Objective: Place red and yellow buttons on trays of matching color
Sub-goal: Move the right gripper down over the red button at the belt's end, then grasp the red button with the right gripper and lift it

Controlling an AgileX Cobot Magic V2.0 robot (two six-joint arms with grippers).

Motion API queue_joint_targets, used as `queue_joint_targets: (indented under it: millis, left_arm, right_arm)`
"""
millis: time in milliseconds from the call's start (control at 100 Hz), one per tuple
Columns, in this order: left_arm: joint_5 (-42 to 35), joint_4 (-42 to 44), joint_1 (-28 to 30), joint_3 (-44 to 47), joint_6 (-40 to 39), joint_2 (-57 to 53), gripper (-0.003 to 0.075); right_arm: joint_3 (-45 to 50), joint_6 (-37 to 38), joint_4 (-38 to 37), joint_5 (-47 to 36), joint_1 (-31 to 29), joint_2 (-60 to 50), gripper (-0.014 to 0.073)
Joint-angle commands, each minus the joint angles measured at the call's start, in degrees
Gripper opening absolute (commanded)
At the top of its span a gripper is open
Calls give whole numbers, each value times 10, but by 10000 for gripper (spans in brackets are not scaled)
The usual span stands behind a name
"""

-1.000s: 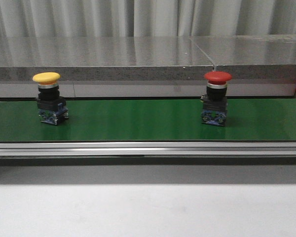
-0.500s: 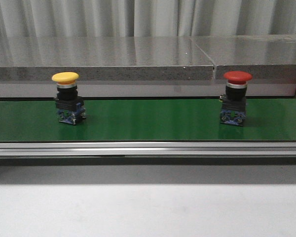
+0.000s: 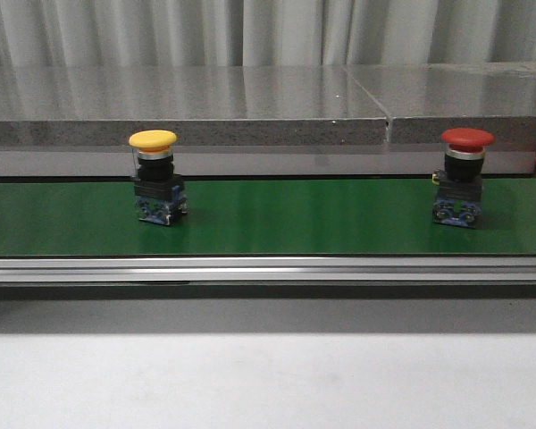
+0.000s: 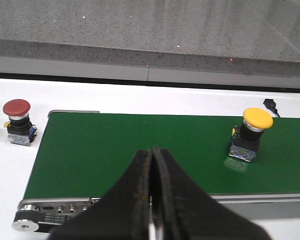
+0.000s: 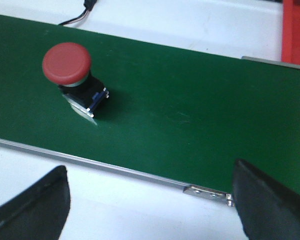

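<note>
So nothing of the task is done yet, as far as I can judge: both buttons stand upright on the green belt (image 3: 277,219), neither on a tray. Nearest, the left hand (image 4: 152,200) is clenched on nothing, fingers pressed together at the belt's near edge. The right hand (image 5: 150,200) is spread wide and empty, also short of the near edge. On the belt, the yellow button (image 3: 156,179) sits left of middle and the red button (image 3: 463,179) near the right end, well apart. A second red button (image 4: 18,122) stands off the belt on the white worktop (image 4: 10,165). Only a red strip (image 5: 296,30) past the belt's end shows, perhaps the red tray; no yellow tray is visible.
</note>
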Motion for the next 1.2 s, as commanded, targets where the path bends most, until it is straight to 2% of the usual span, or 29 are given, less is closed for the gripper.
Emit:
queue_joint_targets:
  millis: [0, 380, 1190]
  left_arm:
    - [-41, 0, -4, -16, 0, 4, -19]
    - [-41, 0, -4, -16, 0, 4, -19]
    - [-41, 0, -4, -16, 0, 4, -19]
  right_arm:
    - [-34, -6, 7, -27, 4, 33, 646]
    - [-101, -12, 7, 6, 4, 157, 646]
    - [-178, -41, 8, -12, 4, 283, 644]
